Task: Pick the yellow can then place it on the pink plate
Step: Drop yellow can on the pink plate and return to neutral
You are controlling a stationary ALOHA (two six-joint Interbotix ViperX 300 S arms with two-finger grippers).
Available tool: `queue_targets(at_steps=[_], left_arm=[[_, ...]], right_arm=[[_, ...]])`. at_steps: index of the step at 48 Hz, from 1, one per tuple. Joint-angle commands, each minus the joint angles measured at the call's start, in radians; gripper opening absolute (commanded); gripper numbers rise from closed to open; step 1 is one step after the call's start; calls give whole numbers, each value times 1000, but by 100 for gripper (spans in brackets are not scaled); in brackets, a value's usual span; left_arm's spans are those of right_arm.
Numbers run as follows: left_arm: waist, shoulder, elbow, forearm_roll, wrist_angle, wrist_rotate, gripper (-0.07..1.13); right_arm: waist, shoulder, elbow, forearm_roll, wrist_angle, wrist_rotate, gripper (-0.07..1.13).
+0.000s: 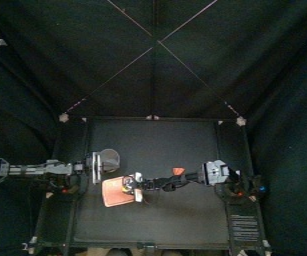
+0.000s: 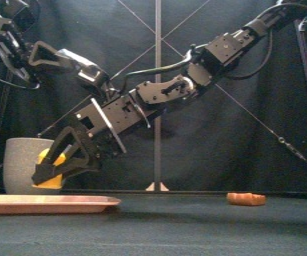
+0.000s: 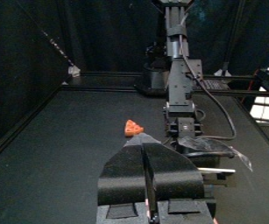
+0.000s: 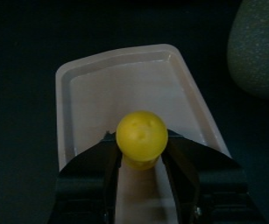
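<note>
Right wrist view: right tool (image 4: 145,157) clamps the yellow can (image 4: 141,131) at lower centre, above the pink tray (image 4: 89,87); lower straight, release once seated flat; left tool (image 3: 152,188) closed, empty.

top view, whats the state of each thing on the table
yellow can: clamped in the right gripper fingers, held above the pink plate
pink plate: flat on the table, can not on it
grey bowl: upright, untouched
orange toy: lying on the table, apart from the rest
left gripper: fingers shut, empty
</note>
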Motion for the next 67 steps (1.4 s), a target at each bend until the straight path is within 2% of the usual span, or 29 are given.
queue_targets(at_steps=[1, 12, 33, 42, 56, 67], left_arm=[[2, 3, -18, 2, -9, 2, 0], [3, 5, -18, 2, -9, 2, 0], [2, 5, -18, 0, -9, 0, 0], [3, 3, -18, 2, -8, 0, 0], [2, 3, -11, -2, -8, 0, 0], [2, 3, -11, 2, -8, 0, 0]], right_arm=[[-8, -29, -28, 3, -3, -2, 73], [-8, -25, -26, 17, -3, -2, 90], [-9, -117, 44, 8, -66, -9, 90], [-34, -236, 195, 18, -147, -6, 90], [-64, -468, 506, 51, -408, -6, 90], [-75, -574, 643, 80, -454, -9, 90]])
